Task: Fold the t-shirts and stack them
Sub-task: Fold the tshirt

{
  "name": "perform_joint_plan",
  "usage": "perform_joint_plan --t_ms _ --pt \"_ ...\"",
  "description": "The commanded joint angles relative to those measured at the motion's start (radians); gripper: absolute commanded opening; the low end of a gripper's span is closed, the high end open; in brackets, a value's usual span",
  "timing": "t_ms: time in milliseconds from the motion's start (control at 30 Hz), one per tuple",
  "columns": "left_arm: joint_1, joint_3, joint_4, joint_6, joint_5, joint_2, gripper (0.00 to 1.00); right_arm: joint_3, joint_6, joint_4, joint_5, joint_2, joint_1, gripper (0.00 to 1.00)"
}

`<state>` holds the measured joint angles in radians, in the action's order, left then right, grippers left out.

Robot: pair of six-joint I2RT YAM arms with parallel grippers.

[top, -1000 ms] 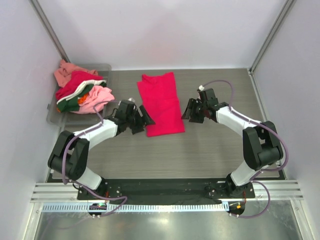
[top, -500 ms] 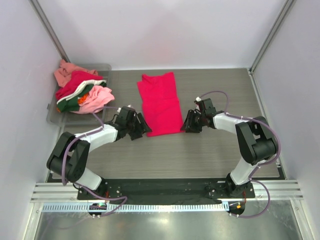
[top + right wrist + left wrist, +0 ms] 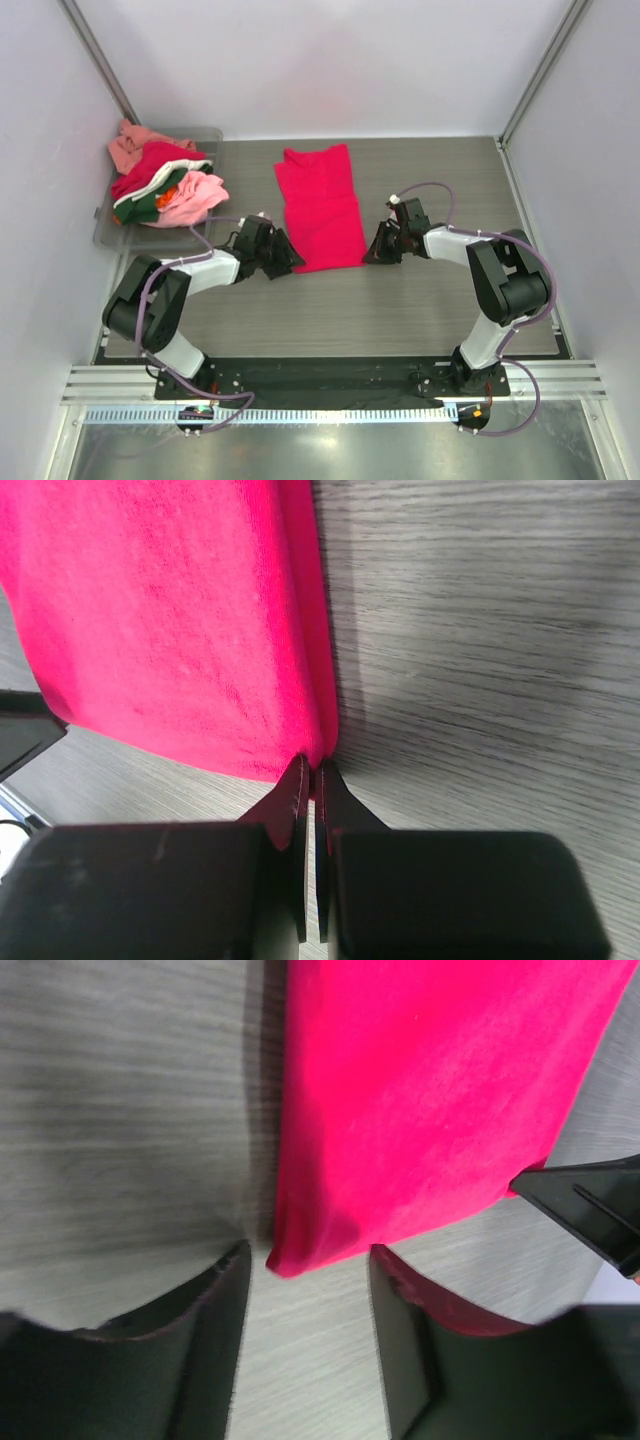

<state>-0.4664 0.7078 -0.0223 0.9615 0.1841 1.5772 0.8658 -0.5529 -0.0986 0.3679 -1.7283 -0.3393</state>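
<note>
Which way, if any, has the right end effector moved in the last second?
Yes. The right end effector came toward the arm bases, along the right edge of the crimson-red cloth t-shirt to its near corner.

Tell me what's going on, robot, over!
Left gripper open around red shirt's near corner. Right gripper shut at other near corner. Other shirts piled far left, nothing blocking.

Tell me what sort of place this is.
Probably a lab test cell: bare white walls with aluminium posts, two arms bolted to a wood-grain table, a crimson t-shirt laid out beside a bin of tees.
</note>
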Motion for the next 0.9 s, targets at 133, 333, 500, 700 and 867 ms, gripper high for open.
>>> perform_joint_plan --t_ms 133,333,500,700,867 --pt "-0.003 -0.016 -0.074 0.013 0.025 0.081 0.30 -0.022 0.011 0.034 0.003 0.001 -0.010 0.01" --pt "-0.005 -0.060 -0.079 0.010 0.021 0.043 0.00 -0.030 0.002 0.036 0.017 0.016 -0.012 0.01" --pt "-0.005 -0.111 -0.070 0.008 0.058 -0.031 0.00 -0.066 -0.004 0.004 0.031 0.108 -0.017 0.01" --pt "-0.086 -0.156 0.011 -0.024 0.098 -0.161 0.00 -0.169 -0.004 -0.100 0.032 0.333 -0.035 0.01" --pt "-0.146 -0.197 0.119 0.022 0.124 -0.350 0.00 -0.215 -0.019 -0.223 0.014 0.565 -0.061 0.01"
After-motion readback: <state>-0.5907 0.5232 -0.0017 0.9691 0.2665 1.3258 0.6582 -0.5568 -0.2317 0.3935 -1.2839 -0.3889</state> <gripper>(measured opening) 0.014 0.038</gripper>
